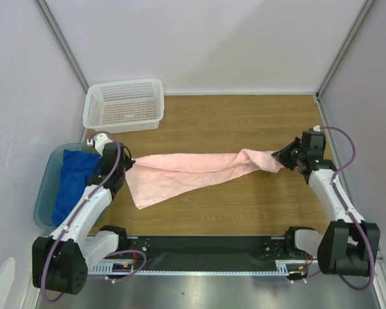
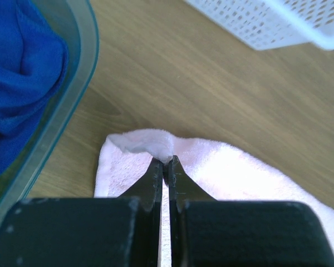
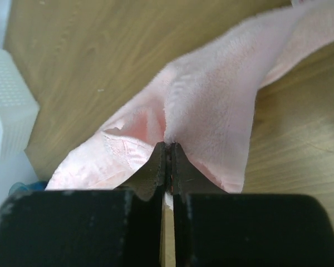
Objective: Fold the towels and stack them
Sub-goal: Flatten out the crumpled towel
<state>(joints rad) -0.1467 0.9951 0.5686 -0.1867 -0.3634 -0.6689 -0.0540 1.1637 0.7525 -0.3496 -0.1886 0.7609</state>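
The pale pink terry-cloth towel (image 1: 193,172) lies stretched left to right across the wooden table (image 1: 244,122). The left gripper (image 2: 166,162) is closed tight on its left corner, and the right gripper (image 3: 168,146) is closed tight on the bunched right end. This hold likely serves to pull it flat for folding. The royal blue towel (image 1: 76,177) waits in the translucent teal tub (image 1: 47,185) at left.

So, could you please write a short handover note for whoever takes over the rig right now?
Left end effector: shut on one end of the pink towel.
Right end effector: shut on the other end.
The towel stretches between them across the table.
Blue towel: bunched in the tub on the left.
Done: nothing folded or stacked yet.
Left: fold the pink towel, then the rest, and stack them.
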